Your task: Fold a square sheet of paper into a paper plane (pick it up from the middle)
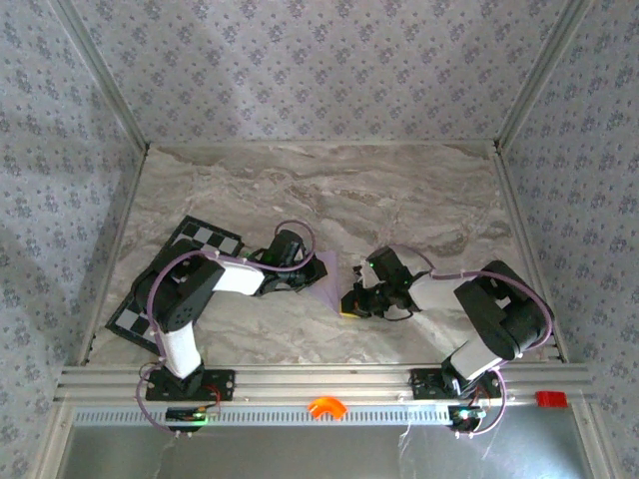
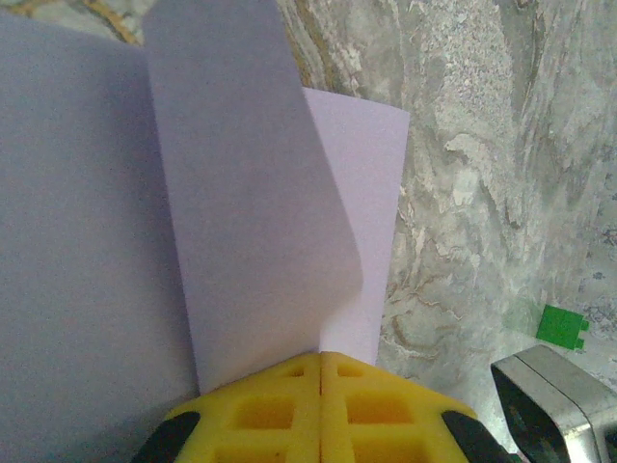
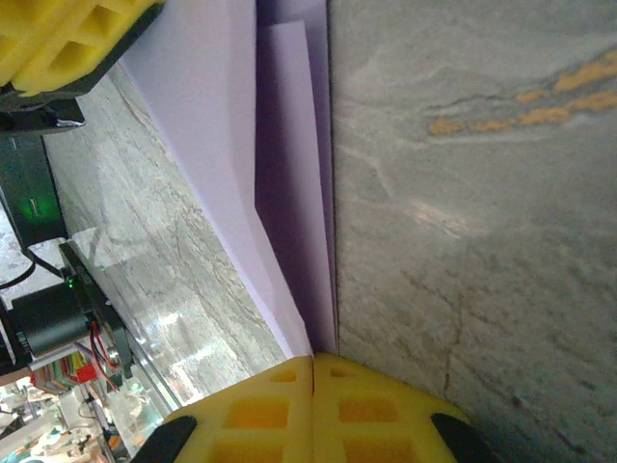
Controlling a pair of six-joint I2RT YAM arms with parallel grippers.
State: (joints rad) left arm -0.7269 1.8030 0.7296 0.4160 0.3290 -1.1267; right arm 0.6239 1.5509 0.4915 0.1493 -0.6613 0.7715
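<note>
- Checkered board [image 1: 203, 238]: you find it at 9 o'clock on the marble table [image 1: 419, 200], partly covered by the left arm [image 1: 185, 294].
- Left gripper [image 2: 321, 359]: your yellow fingers are pressed together on a raised flap of the sheet of paper [image 2: 241, 193]. The flap runs from the fingertips toward 12 o'clock and curls over the flat layer beneath it.
- Sheet of paper: in the top view it lies on the table between your two grippers, at 3 o'clock from the left one and at 10 o'clock from the right one.
- Right gripper [image 3: 314, 362]: your fingers are closed on a folded edge of the sheet, whose lilac layers run toward 12 o'clock from the tips.
- Green block [image 2: 561, 326]: in the left wrist view it sits on the table at 3 o'clock, apart from the paper.
</note>
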